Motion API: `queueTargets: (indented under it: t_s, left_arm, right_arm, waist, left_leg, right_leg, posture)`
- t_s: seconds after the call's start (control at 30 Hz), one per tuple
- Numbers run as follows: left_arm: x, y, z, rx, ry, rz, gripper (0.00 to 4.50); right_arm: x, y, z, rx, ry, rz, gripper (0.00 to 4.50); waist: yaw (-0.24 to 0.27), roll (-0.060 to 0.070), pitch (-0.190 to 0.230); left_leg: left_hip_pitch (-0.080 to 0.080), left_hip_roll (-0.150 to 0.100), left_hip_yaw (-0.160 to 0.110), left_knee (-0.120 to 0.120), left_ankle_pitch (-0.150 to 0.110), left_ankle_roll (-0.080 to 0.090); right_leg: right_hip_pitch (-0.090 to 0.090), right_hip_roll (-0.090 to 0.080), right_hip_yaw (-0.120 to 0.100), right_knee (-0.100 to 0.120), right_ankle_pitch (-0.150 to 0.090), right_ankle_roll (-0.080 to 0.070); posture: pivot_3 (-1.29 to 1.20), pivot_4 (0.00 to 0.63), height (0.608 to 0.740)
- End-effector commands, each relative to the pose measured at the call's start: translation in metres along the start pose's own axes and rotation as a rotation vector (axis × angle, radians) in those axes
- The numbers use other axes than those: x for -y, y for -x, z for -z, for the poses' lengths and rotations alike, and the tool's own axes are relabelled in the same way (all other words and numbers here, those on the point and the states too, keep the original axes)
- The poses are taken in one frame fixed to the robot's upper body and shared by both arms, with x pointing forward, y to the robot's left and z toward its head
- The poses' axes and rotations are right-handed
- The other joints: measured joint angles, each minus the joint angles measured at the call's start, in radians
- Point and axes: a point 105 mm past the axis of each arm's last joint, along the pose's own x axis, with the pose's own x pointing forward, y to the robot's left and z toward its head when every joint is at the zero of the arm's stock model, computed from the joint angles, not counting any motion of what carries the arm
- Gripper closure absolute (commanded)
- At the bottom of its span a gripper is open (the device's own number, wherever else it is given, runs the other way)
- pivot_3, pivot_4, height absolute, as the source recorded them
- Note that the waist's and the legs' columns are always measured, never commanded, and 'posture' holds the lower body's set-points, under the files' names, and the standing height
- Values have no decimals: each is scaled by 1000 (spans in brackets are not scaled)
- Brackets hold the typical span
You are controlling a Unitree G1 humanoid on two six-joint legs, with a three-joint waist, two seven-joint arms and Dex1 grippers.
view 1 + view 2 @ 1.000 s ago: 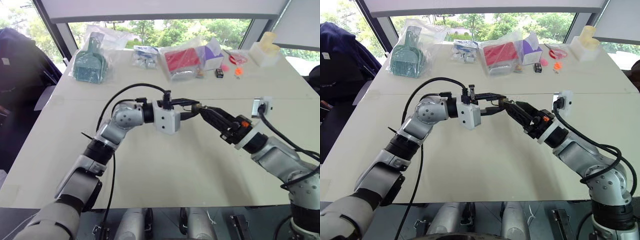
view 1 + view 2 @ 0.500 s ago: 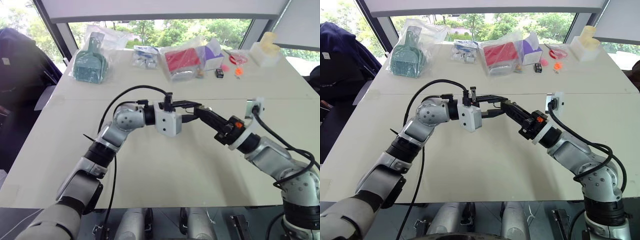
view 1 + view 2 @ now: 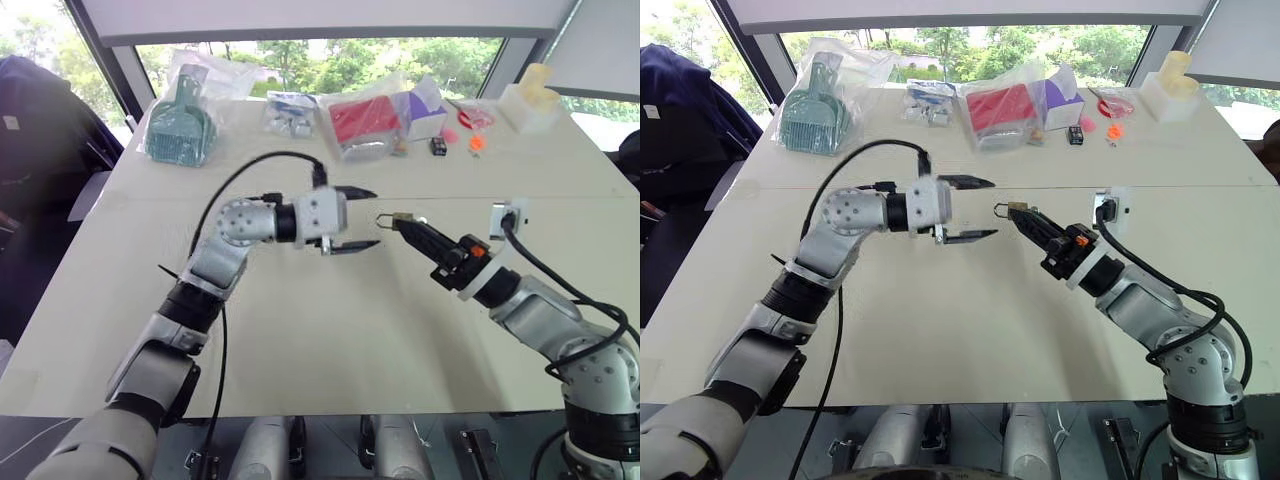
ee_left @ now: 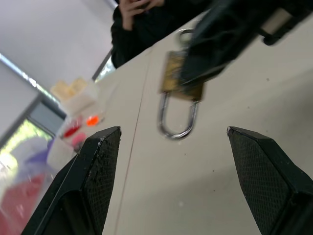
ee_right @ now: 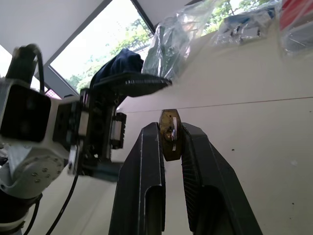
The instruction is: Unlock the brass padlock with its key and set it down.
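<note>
The brass padlock [image 3: 400, 218] hangs in the air over the middle of the table, and my right gripper [image 3: 408, 224] is shut on its golden body. Its silvery shackle [image 4: 178, 120] sticks out past the fingertips toward my left gripper. In the right wrist view the padlock [image 5: 169, 139] sits pinched between the two black fingers [image 5: 149, 161]. My left gripper [image 3: 358, 218] stands open a short way left of the padlock, one finger above the other, touching nothing. The key's round head shows at the padlock's end opposite the shackle.
Along the table's far edge lie a bagged teal brush [image 3: 180, 125], a bagged red item [image 3: 362, 122], a purple box [image 3: 425, 110], small dark and orange items [image 3: 440, 146] and a white block [image 3: 530, 95]. A person in dark clothing [image 4: 146, 24] stands beyond the table.
My right gripper shut on the padlock. My left gripper then let go of it, opened, rolled and drew back to the left, leaving a gap between the two.
</note>
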Motion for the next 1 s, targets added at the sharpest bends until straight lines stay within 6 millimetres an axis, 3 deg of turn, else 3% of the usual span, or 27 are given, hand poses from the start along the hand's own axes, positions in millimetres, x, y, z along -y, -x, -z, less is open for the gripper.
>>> queueTargets:
  t_s: [0.03,0.47,1.0]
  left_arm:
    - [-16,0,-15,29,-16,-48,950]
    - [-12,-15,-12,45,-28,2,950]
    - [-26,-28,-8,45,-66,-64,950]
  right_arm:
    - [-5,0,-13,47,31,-19,4500]
    - [-18,-4,-10,54,19,-53,4500]
    - [-23,-6,1,14,7,-69,4500]
  waist:
    - [0,0,0]
    - [1,0,0]
    - [-1,0,0]
  left_leg:
    - [0,0,0,0,0,0]
    - [0,0,0,0,0,0]
    - [0,0,0,0,0,0]
  right_leg:
    - [0,0,0,0,0,0]
    - [0,0,0,0,0,0]
    - [0,0,0,0,0,0]
  posture:
    - [0,150,735]
    - [0,150,735]
    - [0,150,735]
